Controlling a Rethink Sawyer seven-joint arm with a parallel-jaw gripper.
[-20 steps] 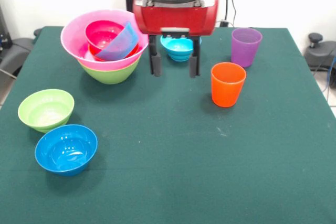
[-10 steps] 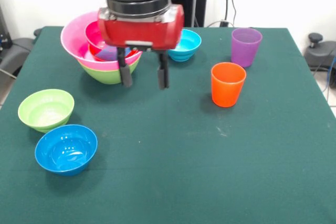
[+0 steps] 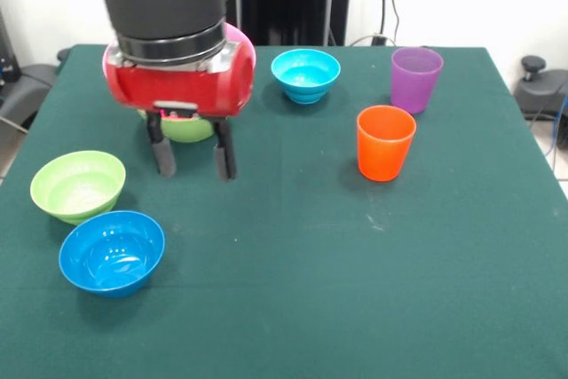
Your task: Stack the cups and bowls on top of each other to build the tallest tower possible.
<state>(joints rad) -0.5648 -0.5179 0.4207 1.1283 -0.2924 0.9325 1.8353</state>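
My gripper [image 3: 190,159] is open and empty, hanging high above the table, right of the small lime green bowl [image 3: 78,185] and in front of the tower. The arm hides most of the tower; only part of its lime green base bowl [image 3: 188,128] and a sliver of the pink bowl [image 3: 243,46] show. A cyan bowl [image 3: 305,75] sits at the far middle. The orange cup [image 3: 385,142] and the purple cup [image 3: 415,78] stand upright at the right.
The green table [image 3: 355,290] runs wide in front and to the right. Its left edge lies close to the small lime green bowl. Cables and a dark stand are behind the far edge.
My gripper has moved left and toward the camera, from in front of the cyan bowl to in front of the tower. It stayed open. The bowls and cups have not moved.
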